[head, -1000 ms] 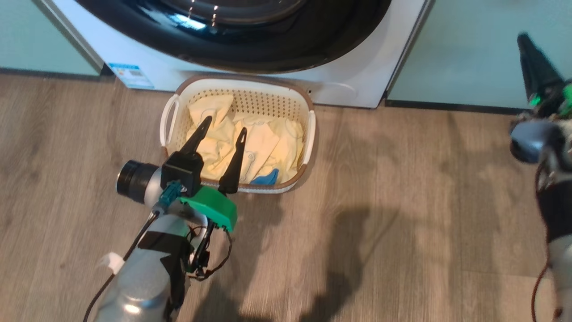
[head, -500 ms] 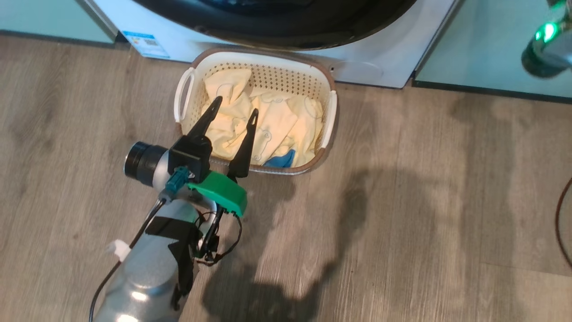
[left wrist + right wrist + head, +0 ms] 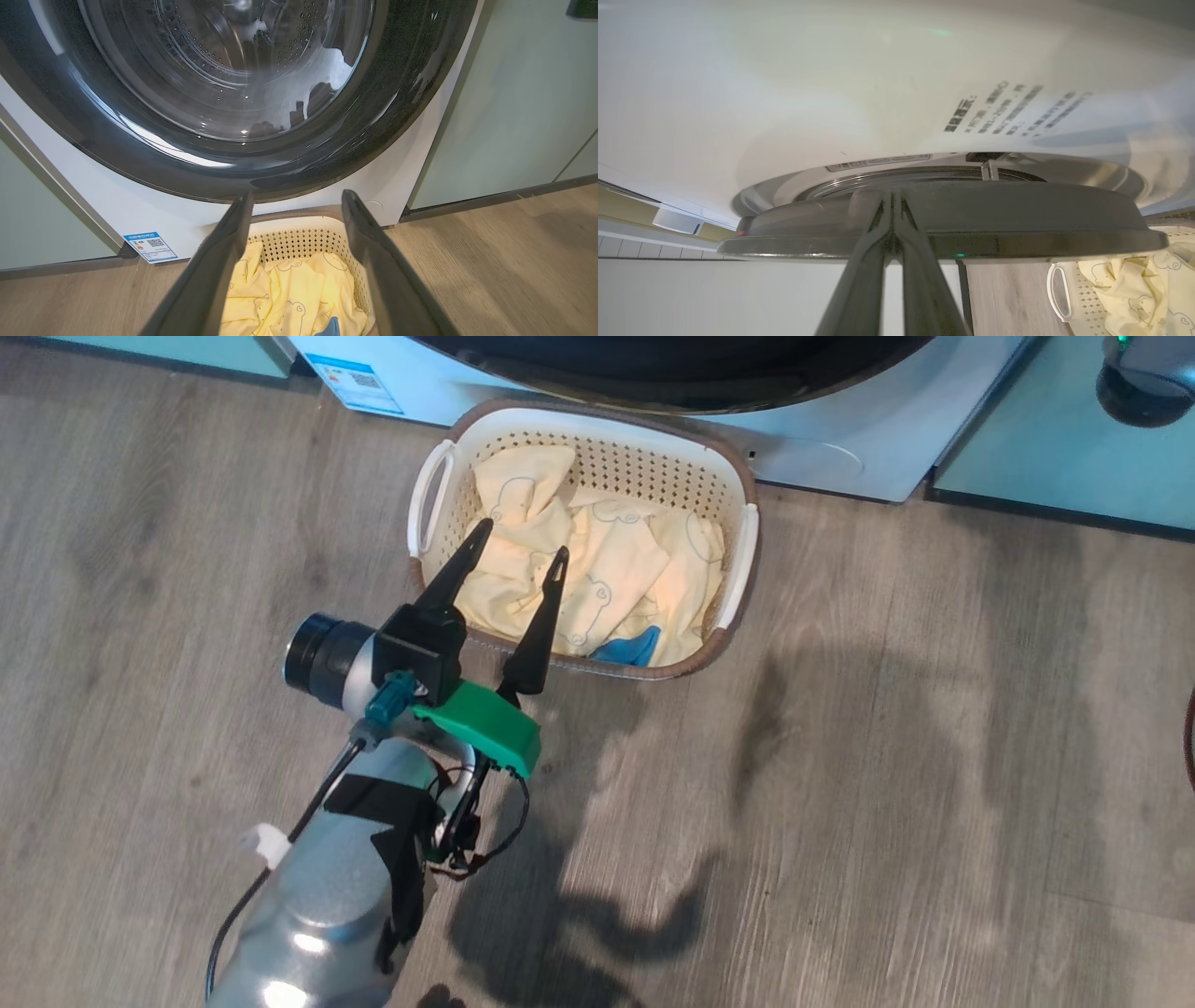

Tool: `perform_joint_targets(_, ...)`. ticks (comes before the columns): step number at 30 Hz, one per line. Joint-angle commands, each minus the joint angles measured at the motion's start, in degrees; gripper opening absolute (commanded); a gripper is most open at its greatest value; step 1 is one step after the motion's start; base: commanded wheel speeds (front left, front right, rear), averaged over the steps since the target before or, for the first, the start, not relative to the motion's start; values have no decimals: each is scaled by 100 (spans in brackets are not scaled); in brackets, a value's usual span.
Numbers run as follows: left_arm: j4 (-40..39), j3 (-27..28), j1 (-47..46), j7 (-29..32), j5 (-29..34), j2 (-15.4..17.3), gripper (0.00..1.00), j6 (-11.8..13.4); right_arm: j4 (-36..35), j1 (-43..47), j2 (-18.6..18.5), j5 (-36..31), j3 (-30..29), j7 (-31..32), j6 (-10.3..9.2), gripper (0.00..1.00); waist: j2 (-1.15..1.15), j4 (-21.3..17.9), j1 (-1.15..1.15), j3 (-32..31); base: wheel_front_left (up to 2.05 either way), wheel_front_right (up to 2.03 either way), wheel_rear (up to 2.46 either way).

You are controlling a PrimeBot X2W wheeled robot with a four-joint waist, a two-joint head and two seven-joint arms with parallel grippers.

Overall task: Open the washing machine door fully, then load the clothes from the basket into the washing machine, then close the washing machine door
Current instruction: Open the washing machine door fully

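Observation:
The cream basket (image 3: 439, 504) stands on the floor against the white washing machine (image 3: 840, 439), holding pale yellow clothes (image 3: 607, 569) and a small blue piece (image 3: 627, 649). My left gripper (image 3: 520, 541) hovers open over the basket's near left corner, nothing between its fingers. From the left wrist the glossy black washing machine door (image 3: 397, 116) looms above the basket (image 3: 303, 235) and clothes (image 3: 289, 294), past the left gripper (image 3: 295, 198). My right gripper (image 3: 892, 198) is shut, its tips at the edge of the door (image 3: 1017, 219), seen edge-on.
Pale green cabinets (image 3: 514, 116) flank the washer on both sides. A blue label (image 3: 150, 246) sits at its lower left corner. Wood floor (image 3: 887, 756) spreads open to the right of the basket. Part of my right wrist (image 3: 1144, 373) shows at the head view's top right.
The head camera has shifted, sliding the basket up and to the right in the picture. My right gripper has left the head view at the top right. The left gripper stays over the basket.

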Motion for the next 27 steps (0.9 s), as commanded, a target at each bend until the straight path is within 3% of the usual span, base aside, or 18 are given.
perform_joint_targets(1,-182,135,-125,-36,-14,83,100,27,-176,-286,160,-23,54,-39,-15,0,0,20,0,8,0,0,0)
perform_joint_targets(15,-207,-48,-148,-36,-78,29,100,52,453,-720,174,-68,351,-381,-15,0,0,249,0,157,0,0,0)
perform_joint_targets(27,-224,-102,-191,-36,-149,18,100,106,683,-866,174,-75,485,-232,-15,0,0,317,0,263,0,0,0)
